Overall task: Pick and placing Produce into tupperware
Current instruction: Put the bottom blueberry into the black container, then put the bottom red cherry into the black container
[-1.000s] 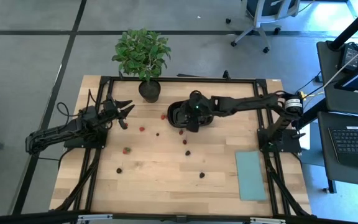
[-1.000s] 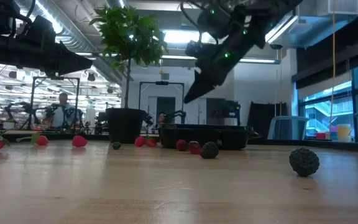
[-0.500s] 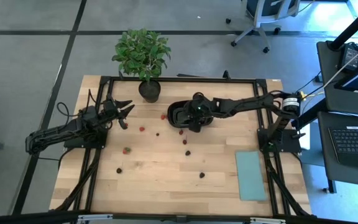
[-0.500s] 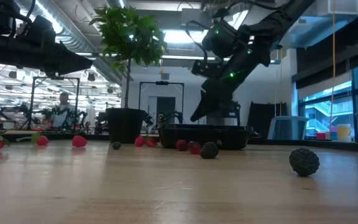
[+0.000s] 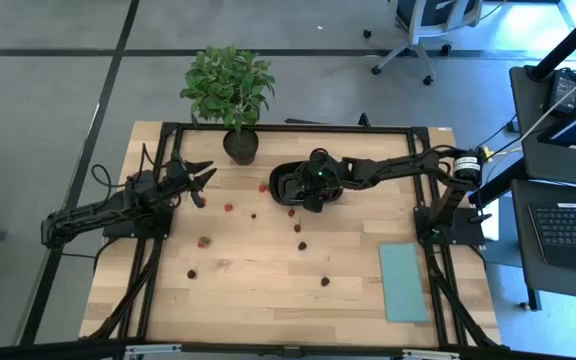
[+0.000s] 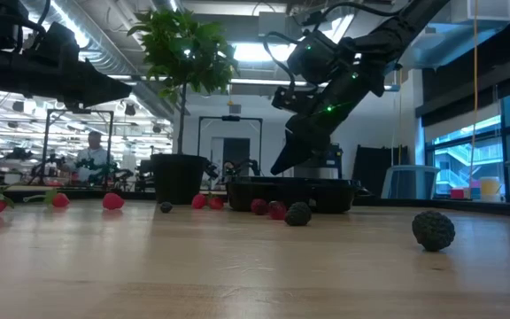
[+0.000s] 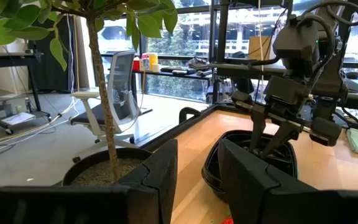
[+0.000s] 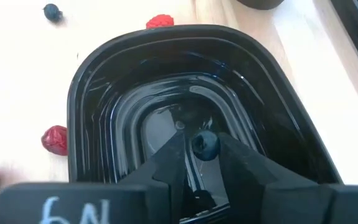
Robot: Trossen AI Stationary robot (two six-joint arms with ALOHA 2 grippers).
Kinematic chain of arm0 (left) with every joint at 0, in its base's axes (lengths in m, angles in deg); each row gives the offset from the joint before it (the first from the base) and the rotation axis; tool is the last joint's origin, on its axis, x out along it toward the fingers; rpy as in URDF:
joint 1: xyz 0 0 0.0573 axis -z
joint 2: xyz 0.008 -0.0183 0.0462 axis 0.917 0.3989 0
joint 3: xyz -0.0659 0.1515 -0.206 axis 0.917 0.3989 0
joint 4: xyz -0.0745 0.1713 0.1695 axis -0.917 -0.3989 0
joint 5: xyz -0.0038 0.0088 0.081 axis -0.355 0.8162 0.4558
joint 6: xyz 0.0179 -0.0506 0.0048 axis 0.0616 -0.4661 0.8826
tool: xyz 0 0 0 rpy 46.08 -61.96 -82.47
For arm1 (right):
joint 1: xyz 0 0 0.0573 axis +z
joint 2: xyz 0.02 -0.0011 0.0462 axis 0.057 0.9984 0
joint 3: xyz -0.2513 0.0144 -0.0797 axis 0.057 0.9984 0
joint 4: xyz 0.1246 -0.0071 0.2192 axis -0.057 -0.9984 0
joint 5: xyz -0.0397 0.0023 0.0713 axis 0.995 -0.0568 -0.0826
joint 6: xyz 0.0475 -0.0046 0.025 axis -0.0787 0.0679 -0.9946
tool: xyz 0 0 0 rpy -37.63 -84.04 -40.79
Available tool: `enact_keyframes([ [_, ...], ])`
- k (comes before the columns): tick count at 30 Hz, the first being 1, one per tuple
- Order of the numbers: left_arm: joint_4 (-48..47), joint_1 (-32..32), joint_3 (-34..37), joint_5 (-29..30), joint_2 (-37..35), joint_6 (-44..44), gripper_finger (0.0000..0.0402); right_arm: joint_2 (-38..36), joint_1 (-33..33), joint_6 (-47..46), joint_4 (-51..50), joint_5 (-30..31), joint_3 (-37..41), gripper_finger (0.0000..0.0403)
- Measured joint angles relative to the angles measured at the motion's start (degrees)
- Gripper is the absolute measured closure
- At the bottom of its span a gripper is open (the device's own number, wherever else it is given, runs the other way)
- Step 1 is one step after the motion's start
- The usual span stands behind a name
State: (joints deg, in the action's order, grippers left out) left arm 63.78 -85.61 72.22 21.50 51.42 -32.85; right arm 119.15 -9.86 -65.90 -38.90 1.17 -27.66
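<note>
I see my right end effector down over the black tupperware, fingers opening around one dark blueberry at about the height of the tray's rim; the tray sits near the back middle of the tabletop, beside the potted plant. My left end effector hangs over the back-left of the tabletop with its fingers spread, nothing between them. Produce count on the wood from above: roughly ten loose pieces, though a few are so small I may be off by one or two. That includes red ones near the tray, one strawberry mid-left, and dark berries toward the front. One tray, one plant, one pale teal rectangle at the front right. The tabletop is light wood planks with a black frame. Beyond it are grey floor, an office chair, a laptop cart, and a person far back in the low view.
</note>
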Motion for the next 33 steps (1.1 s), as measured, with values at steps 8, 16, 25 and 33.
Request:
enact_keyframes([
  [8,0.0,0.0,0.0,0.0,0.0,0.0,0.0292,0.0,0.0,0.0,0.0,0.0,0.0,0.0281],
  [16,0.0,0.0,0.0,0.0,0.0,0.0,0.0292,0.0,0.0,0.0,0.0,0.0,0.0,0.0264],
  [25,0.0,0.0,0.0,0.0,0.0,0.0,0.0292,0.0,0.0,0.3,-0.1,0.0,0.0,0.0263],
  [33,0.0,0.0,0.0,0.0,0.0,0.0,0.0292,-2.4,1.3,0.4,-2.9,0.0,-0.1,0.0263],
])
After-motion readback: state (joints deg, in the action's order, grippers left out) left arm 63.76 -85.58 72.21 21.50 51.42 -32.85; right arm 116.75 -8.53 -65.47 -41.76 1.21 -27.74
